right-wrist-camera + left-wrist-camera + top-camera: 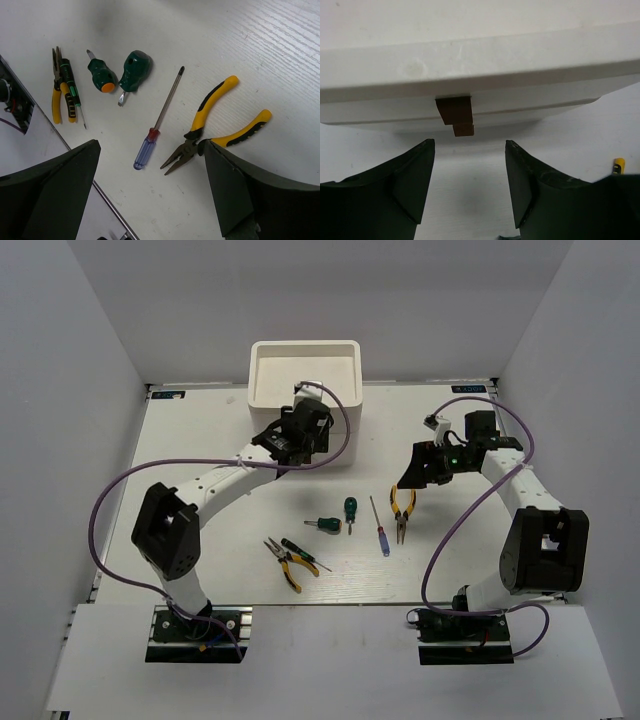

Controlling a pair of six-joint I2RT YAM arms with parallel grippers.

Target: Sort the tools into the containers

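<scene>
- Six tools lie loose on the worktop, in its near half, spread from about the middle toward the near edge.
- On the right of the group, the far pliers lie with their yellow handles spread and their nose toward the near edge.
- The blue-handled screwdriver lies just beside them on the left, not touching them.
- Further left, the all-green stubby screwdriver and the orange-capped stubby screwdriver lie close together.
- Closest to the near edge are the near pliers, with the dark green thin screwdriver laid against their handles.
- The white organizer stands at the far edge, a little left of its middle. Two brown handles sit one above the other on its front.
- The left gripper faces that front well above the worktop. Its jaws are apart with only bare surface between them, short of the handles and gripping nothing.
- The right gripper hangs above the tools over the right half of the worktop, jaws spread wide and holding nothing. In its wrist view the blue handle and the far pliers' nose show between its fingers.
</scene>
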